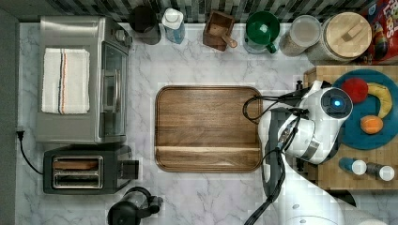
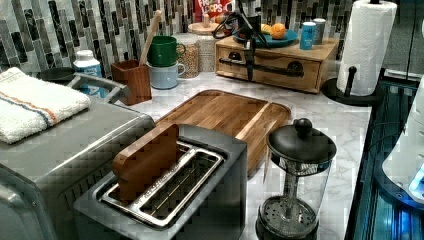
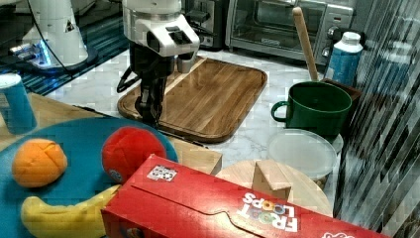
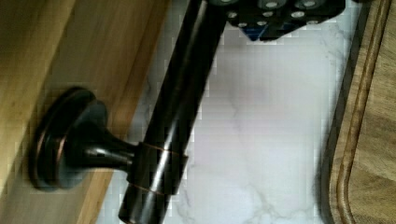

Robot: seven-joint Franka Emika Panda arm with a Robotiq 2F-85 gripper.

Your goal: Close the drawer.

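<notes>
- The drawer (image 2: 270, 67) sits in a light-wood box on the marble counter (image 1: 211, 197), at the far end in the left view, its front facing the dark cutting board (image 1: 209, 127).
- Its long black bar handle (image 4: 180, 107) runs across the front, held off the wood by a round dark mount (image 4: 65, 140).
- The gripper (image 2: 248, 70) hangs straight down at that handle; in the left view the dark fingers (image 2: 248, 62) cross the bar near its middle.
- From the wrist view, a black finger pad (image 4: 275, 14) sits just beside the bar's upper end, on the counter side. I cannot tell whether the fingers are pinching the bar or standing open around it.
- Just behind the fingers, on the box top, a blue plate (image 1: 356, 131) carries a red ball (image 1: 354, 90), a banana (image 1: 382, 98) and an orange (image 1: 371, 124).
- Across the board from the fingers stand a toaster oven (image 1: 80, 79) and a toaster (image 1: 80, 174).
- A paper-towel roll (image 2: 365, 47) stands beside the box in the left view.
</notes>
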